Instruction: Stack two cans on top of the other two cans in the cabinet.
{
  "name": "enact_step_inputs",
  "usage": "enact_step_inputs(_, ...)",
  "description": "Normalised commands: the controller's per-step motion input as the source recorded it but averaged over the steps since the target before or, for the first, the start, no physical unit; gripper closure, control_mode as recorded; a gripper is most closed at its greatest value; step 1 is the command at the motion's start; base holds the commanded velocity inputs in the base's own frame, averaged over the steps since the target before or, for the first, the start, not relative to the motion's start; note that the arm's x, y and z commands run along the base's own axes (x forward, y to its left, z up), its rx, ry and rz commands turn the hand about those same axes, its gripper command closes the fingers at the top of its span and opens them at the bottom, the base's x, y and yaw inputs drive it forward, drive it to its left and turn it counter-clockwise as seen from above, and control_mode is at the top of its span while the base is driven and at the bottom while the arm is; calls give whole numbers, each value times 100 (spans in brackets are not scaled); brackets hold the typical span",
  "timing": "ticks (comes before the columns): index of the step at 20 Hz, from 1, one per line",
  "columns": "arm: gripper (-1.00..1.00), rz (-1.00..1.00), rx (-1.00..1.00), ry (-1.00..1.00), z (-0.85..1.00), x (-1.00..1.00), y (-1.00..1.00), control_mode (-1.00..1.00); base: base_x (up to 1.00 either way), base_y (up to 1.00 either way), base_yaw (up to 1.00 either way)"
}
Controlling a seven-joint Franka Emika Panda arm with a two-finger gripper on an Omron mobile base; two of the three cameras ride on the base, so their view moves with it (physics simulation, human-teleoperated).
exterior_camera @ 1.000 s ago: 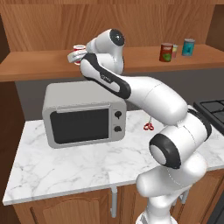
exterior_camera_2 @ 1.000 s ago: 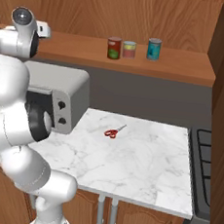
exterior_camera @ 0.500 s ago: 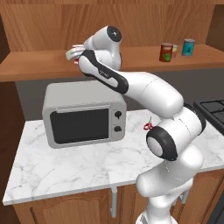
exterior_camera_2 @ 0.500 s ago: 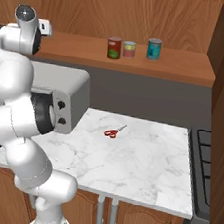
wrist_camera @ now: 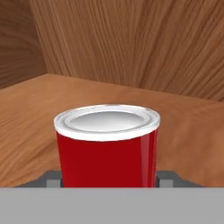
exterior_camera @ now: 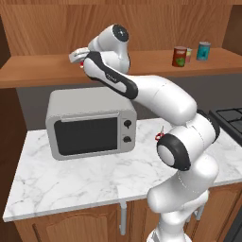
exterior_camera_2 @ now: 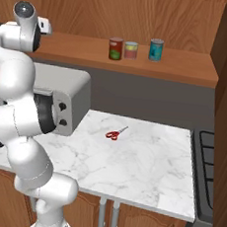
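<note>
Bright red can on shelf (exterior_camera: 151, 64) left of three cans (exterior_camera: 189, 53); microwave (exterior_camera: 90, 124) beneath.

no readable text, labels or numbers on any can, microwave without legible markings

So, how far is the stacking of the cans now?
Nothing is stacked yet. On the cabinet shelf, the dark red-brown can, the pale can and the teal can stand singly. In hand: the gripper is shut on the bright red can at the shelf's left end. Left: both stackings.
</note>
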Motion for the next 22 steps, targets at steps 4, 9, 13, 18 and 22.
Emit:
enact_step_inputs(4, 100, 0, 0, -1, -27, -11, 0, -100, 0, 0, 0)
enact_step_inputs(9, 100, 0, 0, -5, -11, -32, -21, -100, 0, 0, 0)
enact_step_inputs(13, 100, -7, 0, -21, 3, -56, -33, -100, 0, 0, 0)
enact_step_inputs(18, 100, -21, 0, -24, 5, -45, -38, -100, 0, 0, 0)
enact_step_inputs(22, 100, -25, 0, -2, 12, -44, -46, -100, 0, 0, 0)
